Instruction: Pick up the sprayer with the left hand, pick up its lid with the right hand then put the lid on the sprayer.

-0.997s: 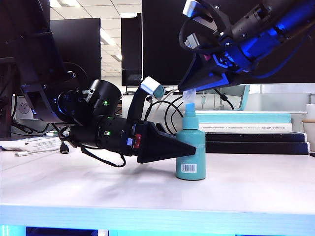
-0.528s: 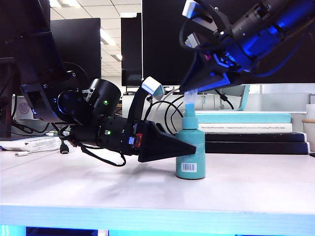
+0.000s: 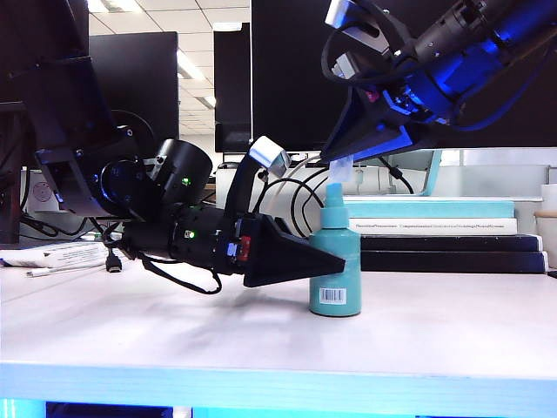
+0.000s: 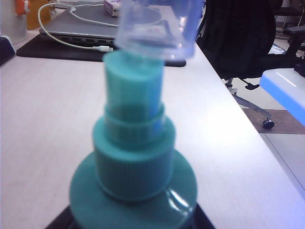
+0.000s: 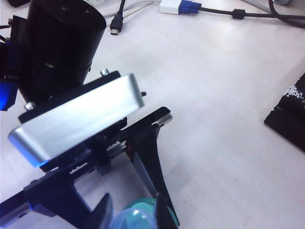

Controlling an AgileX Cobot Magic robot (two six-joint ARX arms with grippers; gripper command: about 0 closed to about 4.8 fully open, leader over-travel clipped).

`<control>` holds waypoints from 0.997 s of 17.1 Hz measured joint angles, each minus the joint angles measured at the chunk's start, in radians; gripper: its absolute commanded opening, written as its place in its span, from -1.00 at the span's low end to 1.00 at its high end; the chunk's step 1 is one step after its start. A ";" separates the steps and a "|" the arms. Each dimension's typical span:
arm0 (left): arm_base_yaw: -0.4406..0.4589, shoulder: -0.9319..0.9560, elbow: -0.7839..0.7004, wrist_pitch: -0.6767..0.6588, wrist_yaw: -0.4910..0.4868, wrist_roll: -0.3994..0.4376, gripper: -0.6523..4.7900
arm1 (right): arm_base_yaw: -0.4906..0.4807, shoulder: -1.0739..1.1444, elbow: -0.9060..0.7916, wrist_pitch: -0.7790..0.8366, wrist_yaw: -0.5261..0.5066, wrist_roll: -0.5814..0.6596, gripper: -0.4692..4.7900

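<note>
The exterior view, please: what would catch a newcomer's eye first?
Most striking is the teal sprayer standing on the white table, the left gripper shut on its body from the left. Just above its nozzle, the right gripper reaches down from the upper right, holding the clear lid, not seated. Stacked books lie behind.
</note>
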 measured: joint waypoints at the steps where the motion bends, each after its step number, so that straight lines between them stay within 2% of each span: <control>1: 0.000 0.000 0.000 0.000 0.003 0.000 0.02 | 0.000 0.000 0.000 0.003 0.002 0.000 -0.62; 15: 0.002 0.001 0.000 0.000 0.017 -0.018 0.02 | 0.000 0.055 0.002 0.048 0.003 -0.016 -0.62; 16: 0.002 0.001 0.000 0.000 0.017 -0.018 0.02 | -0.003 0.058 0.002 0.048 0.002 -0.017 -0.55; 17: 0.002 0.001 0.000 0.000 0.017 -0.019 0.02 | -0.003 0.063 0.002 0.049 0.002 -0.017 -0.15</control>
